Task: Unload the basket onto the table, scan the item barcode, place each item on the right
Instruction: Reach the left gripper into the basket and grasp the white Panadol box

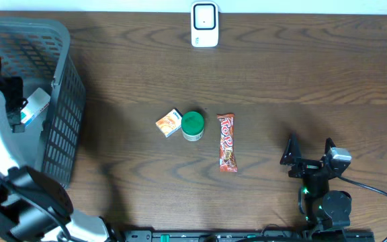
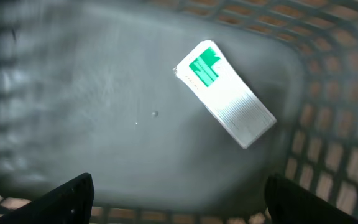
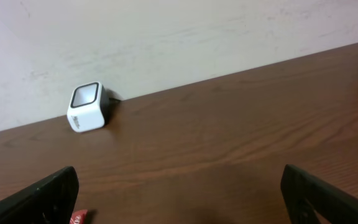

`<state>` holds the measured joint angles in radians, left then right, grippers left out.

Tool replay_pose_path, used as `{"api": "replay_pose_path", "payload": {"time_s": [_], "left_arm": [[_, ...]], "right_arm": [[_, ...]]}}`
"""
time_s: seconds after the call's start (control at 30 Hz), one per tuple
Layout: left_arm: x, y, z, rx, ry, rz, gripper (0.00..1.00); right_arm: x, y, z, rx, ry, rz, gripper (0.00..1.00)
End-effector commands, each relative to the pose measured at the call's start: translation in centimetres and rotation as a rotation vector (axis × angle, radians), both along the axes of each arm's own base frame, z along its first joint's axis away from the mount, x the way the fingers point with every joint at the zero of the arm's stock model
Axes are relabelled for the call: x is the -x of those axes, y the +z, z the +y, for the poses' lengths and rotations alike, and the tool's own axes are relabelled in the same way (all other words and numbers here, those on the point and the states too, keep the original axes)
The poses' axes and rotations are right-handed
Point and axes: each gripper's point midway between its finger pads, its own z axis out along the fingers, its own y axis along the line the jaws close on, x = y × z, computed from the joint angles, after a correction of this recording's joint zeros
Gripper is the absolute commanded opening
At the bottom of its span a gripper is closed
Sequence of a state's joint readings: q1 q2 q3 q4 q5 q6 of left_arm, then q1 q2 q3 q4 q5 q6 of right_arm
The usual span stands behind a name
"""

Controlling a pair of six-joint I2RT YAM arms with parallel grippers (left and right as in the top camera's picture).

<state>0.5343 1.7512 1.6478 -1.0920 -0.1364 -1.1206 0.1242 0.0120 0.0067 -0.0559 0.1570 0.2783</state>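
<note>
The white-and-green box [image 2: 225,93] lies on the basket [image 2: 73,93] floor, upper centre of frame, apart from the released left gripper [image 2: 180,202] below.

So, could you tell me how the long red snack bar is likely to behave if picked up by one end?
The red snack bar lies flat in a printed wrapper, so it is probably light and maybe slippery. Long and thin, it may sag if held by one end. Pushed, it should slide, not roll.
</note>
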Motion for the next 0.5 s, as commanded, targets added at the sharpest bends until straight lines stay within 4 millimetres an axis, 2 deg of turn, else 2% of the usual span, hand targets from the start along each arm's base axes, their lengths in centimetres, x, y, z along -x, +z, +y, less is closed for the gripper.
{"api": "replay_pose_path", "payload": {"time_s": [0.0, 0.03, 0.37, 0.47], "left_arm": [[-0.6, -2.5, 0.7, 0.049, 0.24, -0.032, 0.86], [-1.9, -4.1, 1.4, 0.051, 0.27, -0.048, 0.86], [-5.2, -9.5, 3.3, 0.053, 0.307, -0.068, 0.86], [-6.3, -10.2, 4.0, 0.041, 0.307, -0.099, 0.86]], "right_arm": [[0.0, 0.0, 0.1, -0.005, 0.001, 0.0, 0.99], [0.0, 0.0, 0.1, -0.005, 0.001, 0.0, 0.99], [0.0, 0.0, 0.1, -0.005, 0.001, 0.0, 0.99], [0.0, 0.0, 0.1, -0.005, 0.001, 0.0, 0.99]]}}
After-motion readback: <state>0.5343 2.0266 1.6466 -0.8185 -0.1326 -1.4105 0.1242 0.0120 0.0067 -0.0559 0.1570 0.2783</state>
